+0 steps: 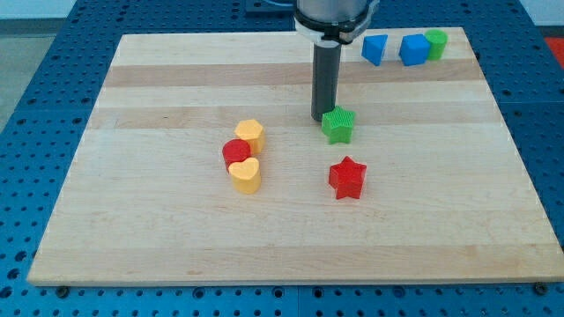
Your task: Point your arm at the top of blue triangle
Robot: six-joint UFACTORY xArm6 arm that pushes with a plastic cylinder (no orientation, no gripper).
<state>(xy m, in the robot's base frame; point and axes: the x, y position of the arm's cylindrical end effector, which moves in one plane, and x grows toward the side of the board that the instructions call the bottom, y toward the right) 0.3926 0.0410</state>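
Observation:
The blue triangle block (374, 49) sits near the view's top right on the wooden board (176, 238). A blue cube (413, 49) and a green block (435, 43) stand just to its right, touching each other. My tip (321, 120) is on the board at the centre, well below and to the left of the blue triangle. It stands right at the upper left edge of a green star block (338, 126).
A red star (347, 178) lies below the green star. At centre left a yellow block (250, 134), a red round block (236, 152) and a yellow heart (246, 175) are bunched together. Blue perforated table surrounds the board.

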